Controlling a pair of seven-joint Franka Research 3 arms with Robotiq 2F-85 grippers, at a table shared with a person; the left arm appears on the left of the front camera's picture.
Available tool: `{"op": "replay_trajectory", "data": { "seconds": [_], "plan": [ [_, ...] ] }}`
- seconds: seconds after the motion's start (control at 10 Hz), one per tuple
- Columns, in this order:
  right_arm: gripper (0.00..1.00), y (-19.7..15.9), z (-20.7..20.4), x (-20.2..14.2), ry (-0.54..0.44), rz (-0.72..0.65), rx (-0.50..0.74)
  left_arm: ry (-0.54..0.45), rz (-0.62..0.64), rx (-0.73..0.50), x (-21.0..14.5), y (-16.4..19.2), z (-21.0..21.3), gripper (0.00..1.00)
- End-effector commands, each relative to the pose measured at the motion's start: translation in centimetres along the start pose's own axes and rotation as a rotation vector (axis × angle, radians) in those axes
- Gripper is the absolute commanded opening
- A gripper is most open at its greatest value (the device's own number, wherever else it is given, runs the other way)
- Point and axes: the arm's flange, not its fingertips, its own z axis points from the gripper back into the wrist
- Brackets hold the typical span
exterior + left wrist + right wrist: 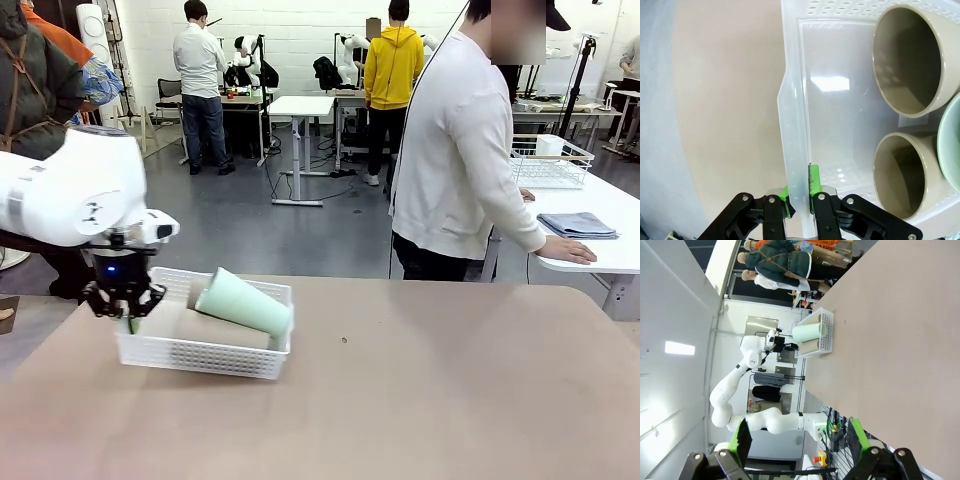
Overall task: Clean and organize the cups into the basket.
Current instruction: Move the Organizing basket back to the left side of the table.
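Over on the left of the brown table [420, 400], the shallow white plastic basket with perforated lattice sides [195, 355] holds all three cups lying on their sides. The pale mint green tapered cup [245, 304] lies on top, tilted, its open mouth toward the left arm. Beneath it, seen from the left wrist, are the two kraft-brown tapered cups, one farther along the basket [912, 57] and one nearer the fingers [902, 172], their open mouths facing the camera, side by side and close together, with the mint rim just beside them. The left gripper [125, 305] hangs at the basket's left end, its green-padded fingers [814, 190] pinching the basket's thin white wall between them, one pad inside and one outside. The right gripper [800, 440] sits well apart from the basket, above bare tabletop, its two green pads spread wide with nothing between them. A person in a pale sweatshirt [455, 150] stands beyond the far edge, a hand resting on a neighbouring white table [600, 245].
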Motion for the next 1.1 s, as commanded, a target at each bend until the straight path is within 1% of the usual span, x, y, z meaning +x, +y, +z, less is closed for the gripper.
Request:
{"op": "replay_trajectory", "data": {
  "seconds": [0.0,0.3,0.4,0.5,0.7,0.8,1.0],
  "plan": [
    [1.0,0.1,-0.1,-0.2,-0.005,0.004,0.006,-0.007,-0.113,-0.065,-0.4,3.4,0.1,0.06],
    [1.0,0.1,-0.1,-0.2,-0.005,0.004,0.006,0.018,-0.113,-0.031,1.0,8.1,-0.1,0.06],
    [1.0,0.1,-0.1,-0.2,-0.005,0.004,0.006,0.03,-0.108,-0.041,1.3,8.9,-0.2,0.06],
    [1.0,0.1,-0.1,-0.2,-0.005,0.004,0.006,0.043,-0.095,-0.021,1.8,9.5,-0.5,0.06],
    [1.0,0.1,-0.1,-0.2,-0.005,0.004,0.006,0.061,-0.034,0.007,2.8,10.8,-1.9,0.06],
    [1.0,0.1,-0.1,-0.2,-0.005,0.004,0.006,0.065,-0.033,-0.01,3.0,11.4,-2.6,0.06],
    [1.0,0.1,-0.1,-0.2,-0.005,0.004,0.006,0.061,-0.028,0.029,2.8,11.9,-3.5,0.06]
  ]
}}
